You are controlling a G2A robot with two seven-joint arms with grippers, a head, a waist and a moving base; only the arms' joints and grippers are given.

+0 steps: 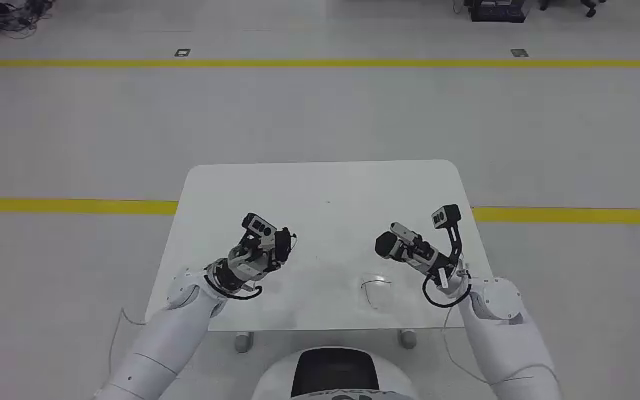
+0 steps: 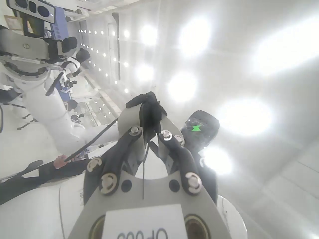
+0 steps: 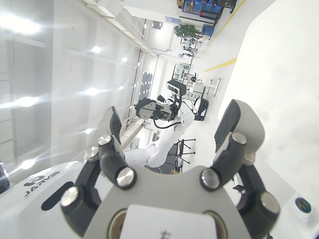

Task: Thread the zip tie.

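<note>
My left gripper is shut on a black zip tie, pinched between its fingertips. A thin black tail of the tie runs back toward the palm. Another thin black strand slants away past the fingers. In the top view the left gripper hangs over the near left part of the white table. Facing it from the right, my right gripper is a short way off. The right gripper is open, with nothing between its pads. The left gripper also appears farther off in the right wrist view.
A faint thin loop-shaped outline lies on the table near the front edge, below the right gripper. The table's far half is bare white surface. Grey floor with yellow lines surrounds the table.
</note>
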